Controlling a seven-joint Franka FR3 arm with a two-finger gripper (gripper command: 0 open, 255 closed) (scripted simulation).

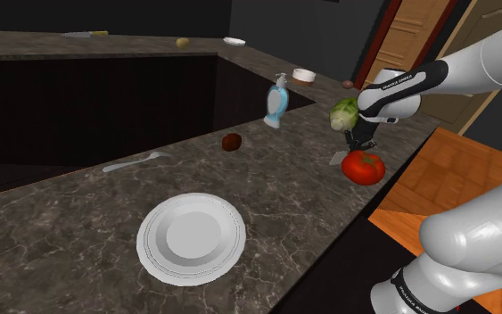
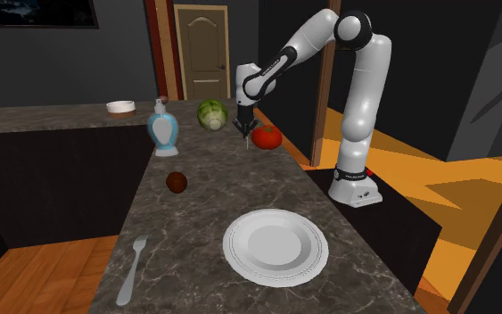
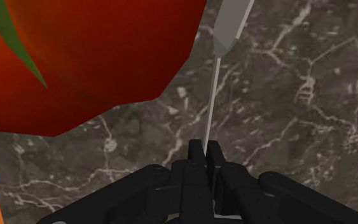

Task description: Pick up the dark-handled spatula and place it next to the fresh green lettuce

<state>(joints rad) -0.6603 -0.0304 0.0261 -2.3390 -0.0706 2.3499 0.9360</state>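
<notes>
While the gripper [image 3: 205, 147] pinches the spatula [image 3: 231, 22] by its thin shaft, a red tomato [image 1: 363, 167] crowds in just beside the blade

Both fingers press together on the shaft, and the grey blade reaches out ahead of them over the dark marble counter [image 1: 61, 223]; the lettuce [image 1: 344, 113] lies just beside the gripper, near the tomato, while a blue-and-white bottle [image 1: 276, 101] and a brown round thing [image 1: 232, 142] stand further toward the shoulder view's left, with 1 white plate [image 1: 191, 237] and 1 fork [image 1: 137, 162] well apart
</notes>
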